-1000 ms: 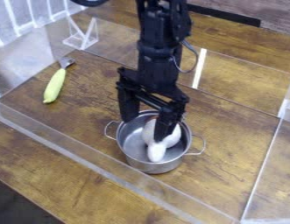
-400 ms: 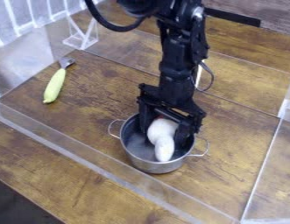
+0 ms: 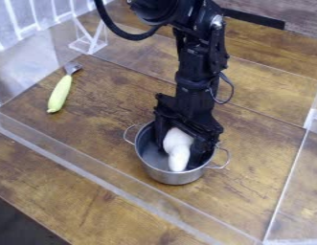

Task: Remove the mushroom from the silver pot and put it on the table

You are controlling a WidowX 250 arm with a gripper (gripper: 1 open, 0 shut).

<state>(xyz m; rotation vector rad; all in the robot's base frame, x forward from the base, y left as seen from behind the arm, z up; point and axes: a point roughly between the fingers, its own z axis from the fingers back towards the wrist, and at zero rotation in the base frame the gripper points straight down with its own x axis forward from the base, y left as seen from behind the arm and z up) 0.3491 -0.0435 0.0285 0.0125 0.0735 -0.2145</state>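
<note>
**Hand spread wide over the pot, mushroom inside**

Hand (image 3: 181, 140), black and pointing straight down, reaches into the silver pot (image 3: 177, 170) with its fingers spread wide on either side of the mushroom (image 3: 180, 151). Whether the fingers touch the mushroom cannot be told; nothing is gripped.

The mushroom stands tilted inside the pot, a smooth, pale, thick-stemmed shape leaning toward the near wall. Its cap end is hidden behind the hand.

The pot is small, round and shiny steel, with a little loop handle on each side; its rim mirrors the light. It sits on the table (image 3: 71, 191), dark brown planks with plain grain.

Clear acrylic walls (image 3: 84, 163) border the work area; one low pane runs diagonally just in front of the pot, and a taller one stands at the right edge. A utensil with a long yellow-green handle and a small metal head lies well apart to the left. The black jointed arm (image 3: 199, 57) rises above the pot.
</note>
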